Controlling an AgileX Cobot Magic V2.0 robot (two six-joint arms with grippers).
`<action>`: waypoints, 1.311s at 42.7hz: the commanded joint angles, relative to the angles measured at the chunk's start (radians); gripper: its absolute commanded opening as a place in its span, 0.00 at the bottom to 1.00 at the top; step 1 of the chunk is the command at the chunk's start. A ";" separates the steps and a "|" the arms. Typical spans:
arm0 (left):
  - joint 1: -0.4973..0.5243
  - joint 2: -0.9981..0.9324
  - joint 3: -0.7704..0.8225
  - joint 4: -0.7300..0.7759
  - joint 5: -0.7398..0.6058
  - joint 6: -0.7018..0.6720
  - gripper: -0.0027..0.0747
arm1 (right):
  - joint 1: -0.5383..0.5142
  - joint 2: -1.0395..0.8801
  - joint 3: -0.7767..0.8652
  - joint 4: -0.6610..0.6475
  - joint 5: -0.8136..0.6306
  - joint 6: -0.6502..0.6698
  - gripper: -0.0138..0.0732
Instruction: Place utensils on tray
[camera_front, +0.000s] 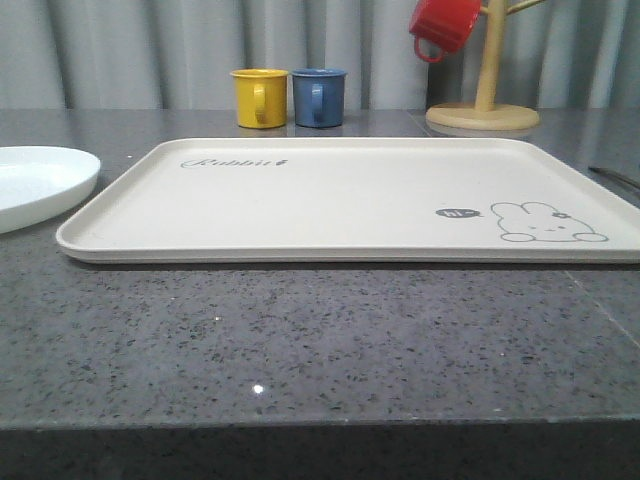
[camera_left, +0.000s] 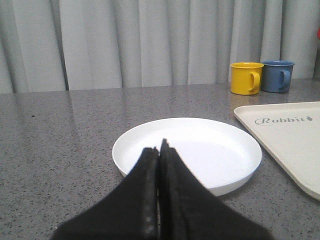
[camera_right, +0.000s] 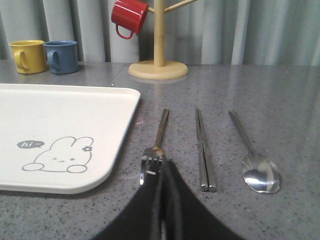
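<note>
The cream-white tray (camera_front: 330, 195) lies flat in the middle of the table, with nothing on it. A round white plate (camera_front: 35, 180) sits just left of it. In the left wrist view my left gripper (camera_left: 160, 147) is shut and empty, its tips over the near rim of the plate (camera_left: 210, 150). Right of the tray (camera_right: 55, 125), the fork (camera_right: 159, 136), the pair of chopsticks (camera_right: 204, 150) and the spoon (camera_right: 252, 155) lie side by side on the stone. My right gripper (camera_right: 165, 167) is shut and empty, its tips covering part of the fork's tines.
A yellow mug (camera_front: 259, 97) and a blue mug (camera_front: 319, 96) stand behind the tray. A wooden mug tree (camera_front: 483, 100) at the back right carries a red mug (camera_front: 445, 24). Grey curtain closes off the back. Bare speckled countertop runs along the front edge.
</note>
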 joint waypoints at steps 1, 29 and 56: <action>0.002 -0.020 0.011 -0.002 -0.088 -0.002 0.01 | -0.003 -0.013 -0.003 -0.012 -0.087 -0.008 0.09; 0.002 -0.020 0.011 -0.002 -0.088 -0.002 0.01 | -0.003 -0.013 -0.003 -0.012 -0.112 -0.008 0.09; 0.002 0.196 -0.585 -0.004 0.286 -0.002 0.01 | -0.003 0.196 -0.579 0.037 0.357 -0.008 0.09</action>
